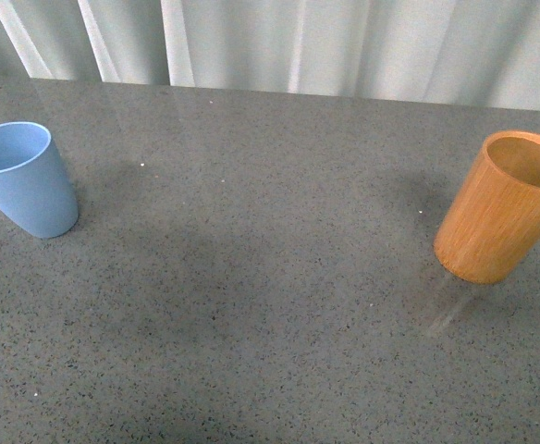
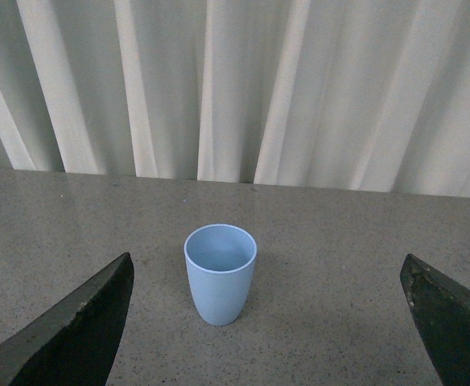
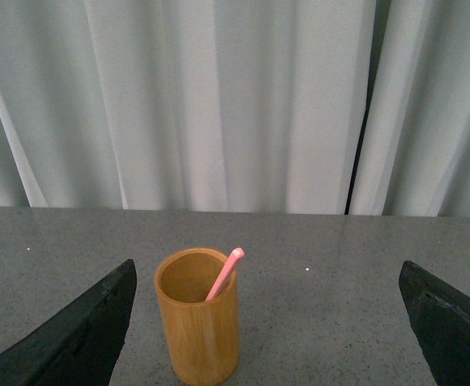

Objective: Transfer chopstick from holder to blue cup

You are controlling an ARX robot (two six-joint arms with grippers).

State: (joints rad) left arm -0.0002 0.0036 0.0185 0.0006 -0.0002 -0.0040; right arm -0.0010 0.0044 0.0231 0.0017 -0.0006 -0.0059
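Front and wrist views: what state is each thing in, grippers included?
blue cup: upright, empty.
holder: upright, with the chopstick in it.
chopstick: leaning inside the holder, tip above the rim.
left gripper: jaws open, holding nothing.
right gripper: jaws open, holding nothing.

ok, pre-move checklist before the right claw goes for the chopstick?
1. right claw open: ok, jaws wide apart with nothing between them.
2. chopstick in the holder, pink tip above the rim: ok.
3. holder upright on the table: ok.
4. right claw lined up on the chopstick: not ok, the holder sits off-centre in the gap, nearer one jaw.
5. blue cup upright and empty: ok, the inside looks bare.
6. left claw open and off the blue cup: ok.
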